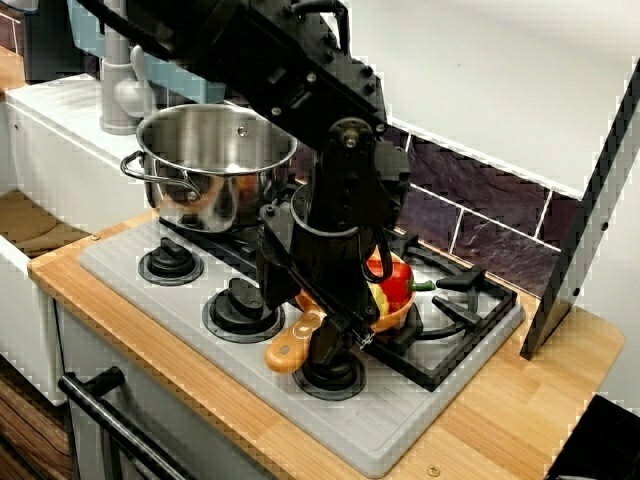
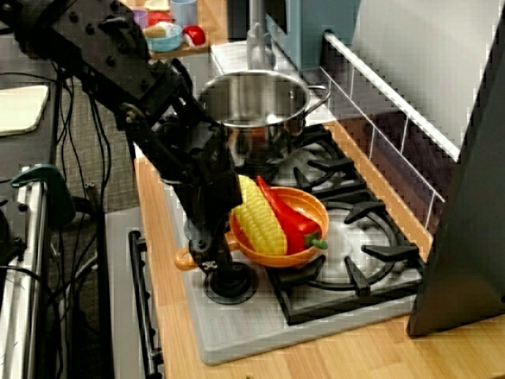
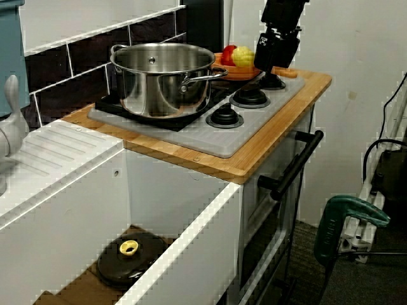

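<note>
The end effector (image 1: 332,333) stands low over the handle (image 1: 290,350) of the orange pan (image 2: 278,257), fingers straddling it. Whether they pinch it I cannot tell. The pan holds 1 corn cob (image 2: 259,223) and 1 red pepper (image 2: 289,223) and rests flat on the stove grate (image 1: 462,300), not lifted. The steel pot (image 1: 215,160) stands on the burner behind.

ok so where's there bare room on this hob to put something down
Bare grate right of the orange pan in the view from the side, and the wooden counter between the grey hob plate and the dark panel. Crowded around the gripper, the pan's handle and the knobs; the steel pot fills its burner.
</note>
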Available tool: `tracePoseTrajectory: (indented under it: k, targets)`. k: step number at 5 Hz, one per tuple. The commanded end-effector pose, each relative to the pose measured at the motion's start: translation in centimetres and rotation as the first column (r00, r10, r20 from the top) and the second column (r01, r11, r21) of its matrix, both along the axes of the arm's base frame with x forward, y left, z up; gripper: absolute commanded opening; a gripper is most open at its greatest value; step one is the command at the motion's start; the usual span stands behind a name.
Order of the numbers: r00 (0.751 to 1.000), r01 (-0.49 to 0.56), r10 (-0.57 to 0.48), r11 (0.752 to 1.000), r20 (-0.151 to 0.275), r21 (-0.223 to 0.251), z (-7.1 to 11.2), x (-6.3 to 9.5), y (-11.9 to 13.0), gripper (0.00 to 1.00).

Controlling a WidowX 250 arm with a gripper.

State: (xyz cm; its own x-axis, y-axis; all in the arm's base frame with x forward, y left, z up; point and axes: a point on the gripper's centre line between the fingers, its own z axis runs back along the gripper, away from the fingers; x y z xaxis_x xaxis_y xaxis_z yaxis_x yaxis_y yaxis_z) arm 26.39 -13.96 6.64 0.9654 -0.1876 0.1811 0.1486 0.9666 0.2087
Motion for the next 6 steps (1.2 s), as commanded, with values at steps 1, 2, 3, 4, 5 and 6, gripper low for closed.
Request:
tracePoseTrajectory:
  k: [1,2,3,4,5,6]
  targets:
    - [1.000,0.005,-0.005,0.999,0.018,-0.036,0.84,0.55,-0.72,1.00]
    - [1.000,0.011,-0.011,0.999,-0.001,-0.037,0.39,0.61,-0.84,1.00]
    - [1.000,0.019,-0.019,0.999,0.002,-0.031,0.05,0.58,-1.12,1.00]
    - [1.000,0.018,-0.018,0.999,-0.014,-0.034,-0.14,0.86,-1.23,1.00]
    - [0.999,0.017,-0.018,0.999,-0.026,-0.044,0.00,0.91,-1.20,1.00]
    - [0.999,0.021,-0.023,0.998,-0.035,-0.052,0.12,0.84,-1.17,1.00]
